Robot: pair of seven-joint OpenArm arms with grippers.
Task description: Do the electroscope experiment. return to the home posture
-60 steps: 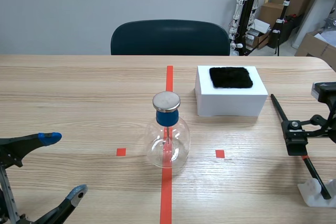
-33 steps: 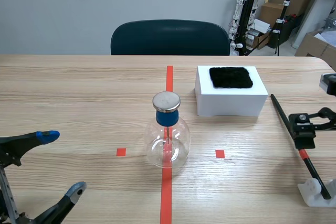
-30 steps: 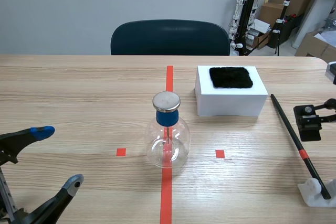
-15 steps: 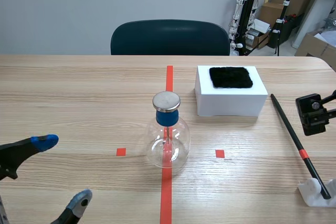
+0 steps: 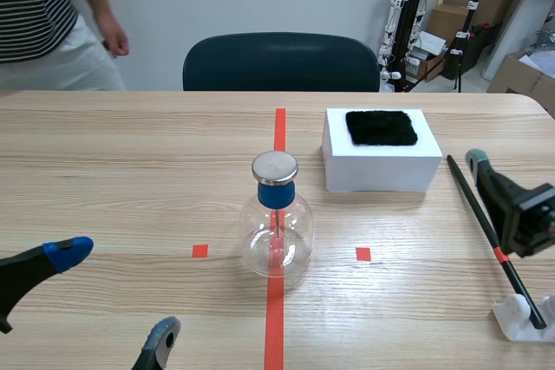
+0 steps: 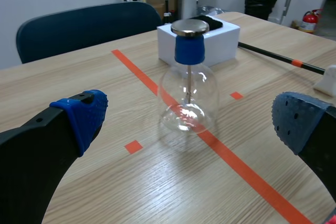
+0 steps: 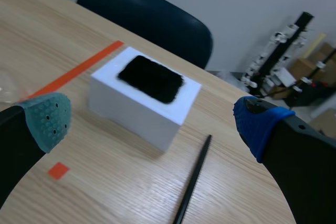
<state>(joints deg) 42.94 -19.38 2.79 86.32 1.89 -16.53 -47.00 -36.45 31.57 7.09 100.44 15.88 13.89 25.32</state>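
The glass electroscope flask (image 5: 276, 223), with a blue stopper and a metal disc on top, stands on the red tape line at mid-table. My left gripper (image 5: 113, 296) is open at the near left edge; in its wrist view the flask (image 6: 187, 85) stands ahead of the open left gripper (image 6: 189, 124). The black rod (image 5: 490, 231) lies at the right, its near end on a white stand (image 5: 523, 316). My right gripper (image 7: 152, 129) is open above the table's right side, with the rod (image 7: 191, 182) lying below it. One fingertip (image 5: 476, 161) of the right gripper shows in the scene view. Neither gripper holds anything.
A white box (image 5: 380, 171) with a black fur cloth (image 5: 381, 127) on top sits right of the tape line, behind the flask. A dark chair (image 5: 280, 62) stands beyond the far edge. A person (image 5: 43, 23) in a striped shirt stands at the far left.
The right gripper drew away from the rod to the right and turned, leaving the rod on its stand. The left gripper pulled back toward the near edge. A person has come in at far left.
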